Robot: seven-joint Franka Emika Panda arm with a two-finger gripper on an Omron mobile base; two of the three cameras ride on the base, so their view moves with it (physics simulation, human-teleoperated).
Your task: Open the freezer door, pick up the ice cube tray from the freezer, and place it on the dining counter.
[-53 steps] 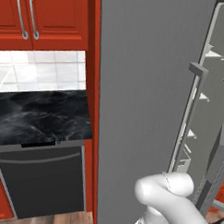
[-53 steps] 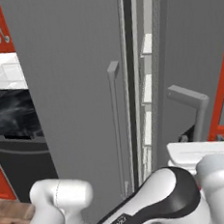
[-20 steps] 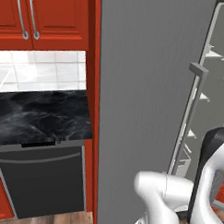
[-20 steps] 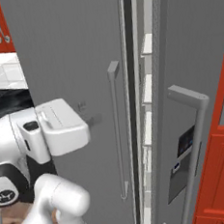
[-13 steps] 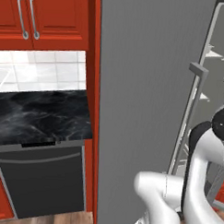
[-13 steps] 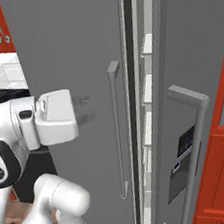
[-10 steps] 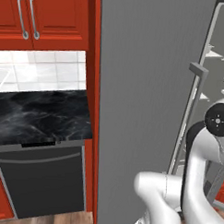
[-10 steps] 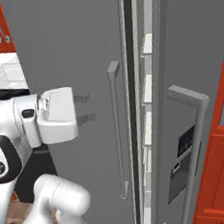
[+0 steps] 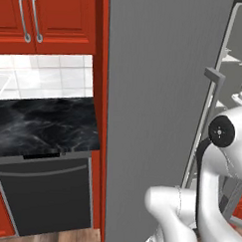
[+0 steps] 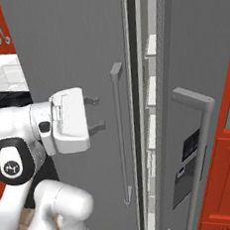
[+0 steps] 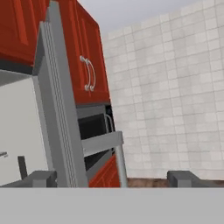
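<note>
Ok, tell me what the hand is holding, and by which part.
Nothing. The hand is open and empty, in front of the closed door beside the freezer.

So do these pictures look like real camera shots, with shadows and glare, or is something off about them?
Left base view: the closed door is flat, even grey, no glare or reflections. Right base view: everything is equally sharp, and the open gripper casts no clear shadow on the door beside its handle. Hand view: soft and slightly blurry, with smeared wall tiles.
</note>
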